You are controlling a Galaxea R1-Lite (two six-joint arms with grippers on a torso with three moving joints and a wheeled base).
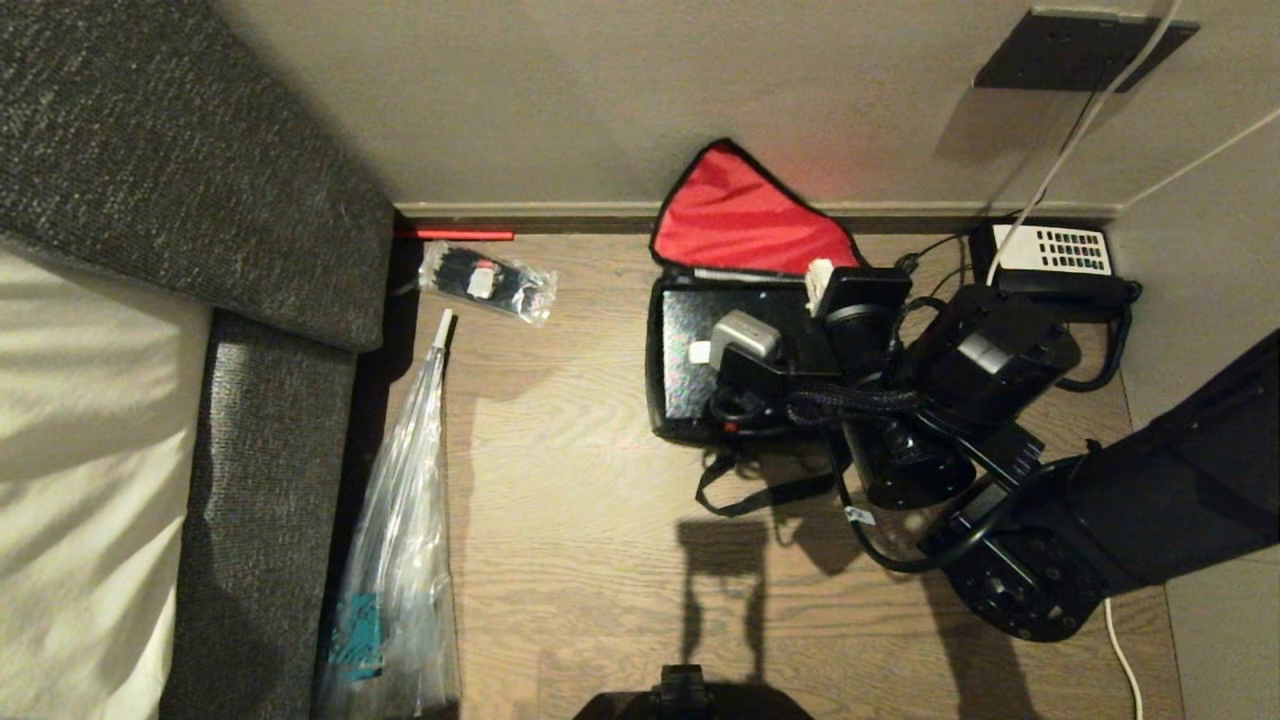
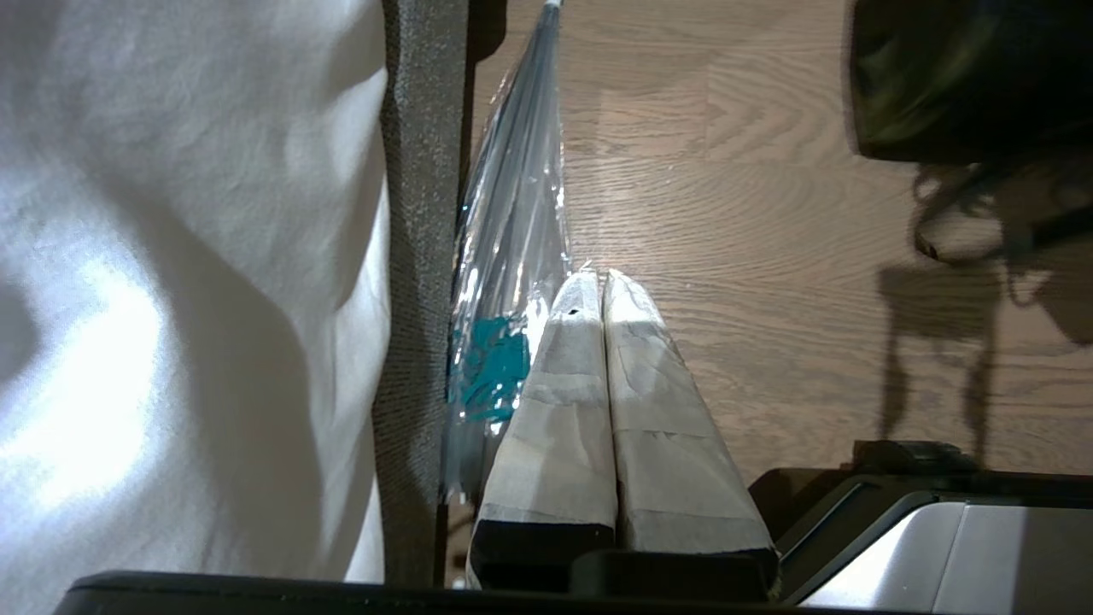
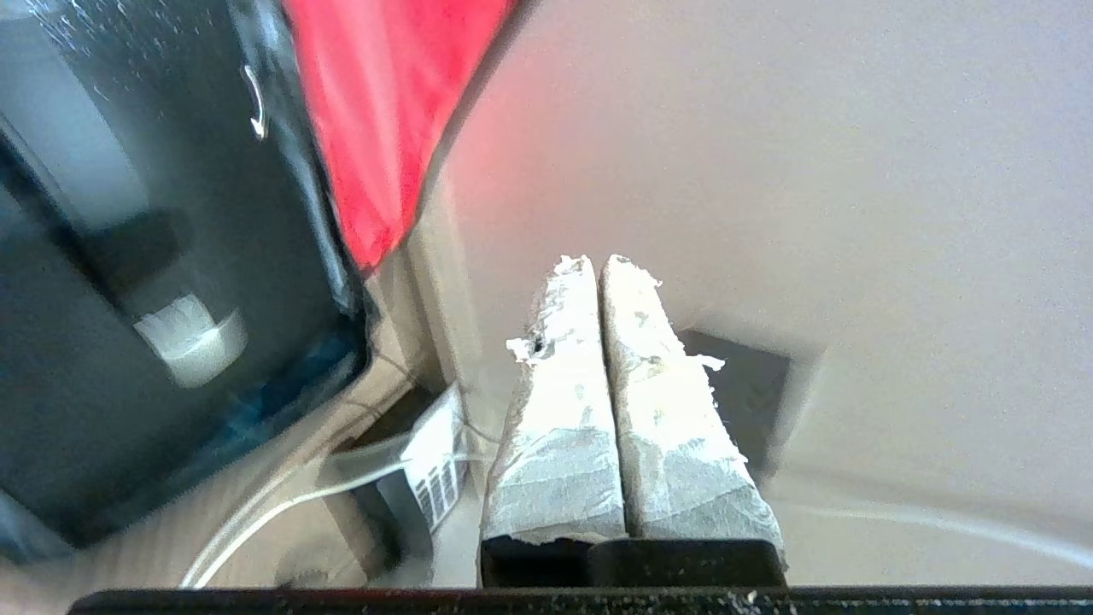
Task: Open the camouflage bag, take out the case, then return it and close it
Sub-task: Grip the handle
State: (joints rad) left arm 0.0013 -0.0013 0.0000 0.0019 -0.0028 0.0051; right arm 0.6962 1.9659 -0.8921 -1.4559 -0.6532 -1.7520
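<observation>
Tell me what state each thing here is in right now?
Bag: open, red lid propped against the wall.
Case: lying flat inside the bag.
Right gripper: shut, empty, beside the lid.
Left gripper: shut, empty, parked above the floor.

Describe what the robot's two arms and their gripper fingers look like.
The right arm is built of glossy black cylindrical segments with a braided black cable along it and a silver-grey module near the wrist. The right gripper and left gripper each have two tapered fingers wrapped in white tape on black bases; the right's tape is frayed.
</observation>
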